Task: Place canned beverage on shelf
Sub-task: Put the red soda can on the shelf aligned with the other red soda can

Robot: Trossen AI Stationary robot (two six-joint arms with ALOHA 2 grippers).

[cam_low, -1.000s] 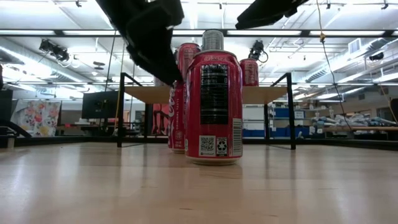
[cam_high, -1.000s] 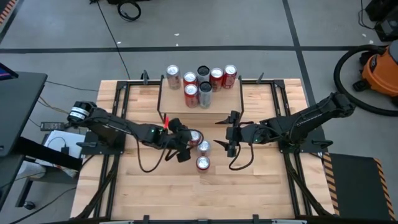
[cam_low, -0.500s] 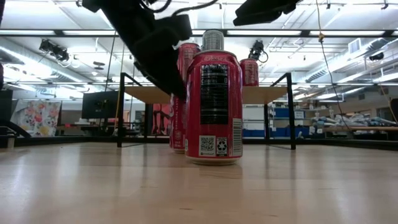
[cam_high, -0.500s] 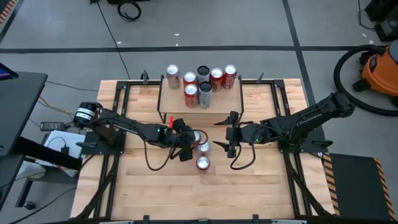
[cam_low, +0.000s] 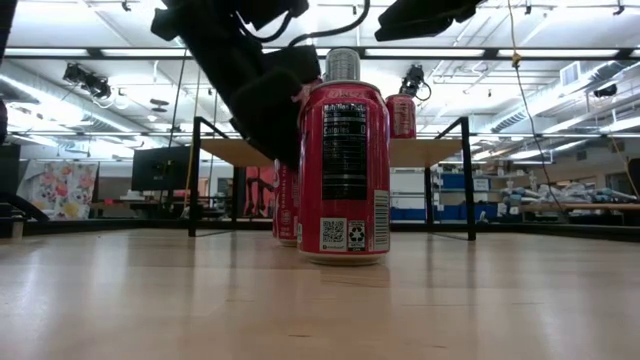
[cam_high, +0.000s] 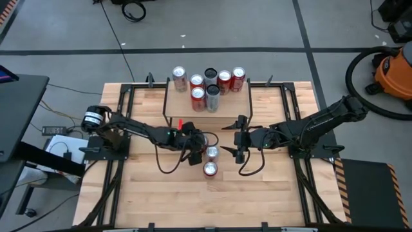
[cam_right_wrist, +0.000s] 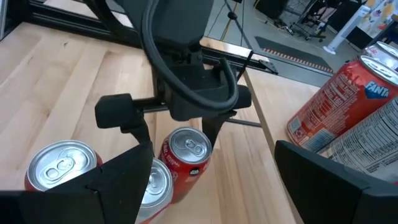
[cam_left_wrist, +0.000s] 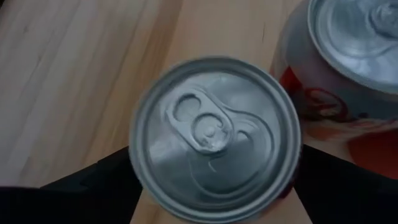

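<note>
Left gripper (cam_high: 197, 147) fingers spread, straddling can (cam_left_wrist: 214, 138), not clamped | can upright, long axis vertical, silver pull-tab top up, red side | standing on table (cam_high: 257, 193) before shelf (cam_high: 222, 113) | right gripper (cam_high: 239, 138) spread wide, empty, nearby

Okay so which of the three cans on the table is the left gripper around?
The can nearest the shelf: the left gripper straddles that can, jaws either side; the other two stand free.

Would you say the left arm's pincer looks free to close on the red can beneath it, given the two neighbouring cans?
Probably yes. The left pincer is open, its fingers straddling the red aluminium can. The neighbouring silver can stands close on one side but seems outside the fingers, so nothing appears to block closing.
</note>
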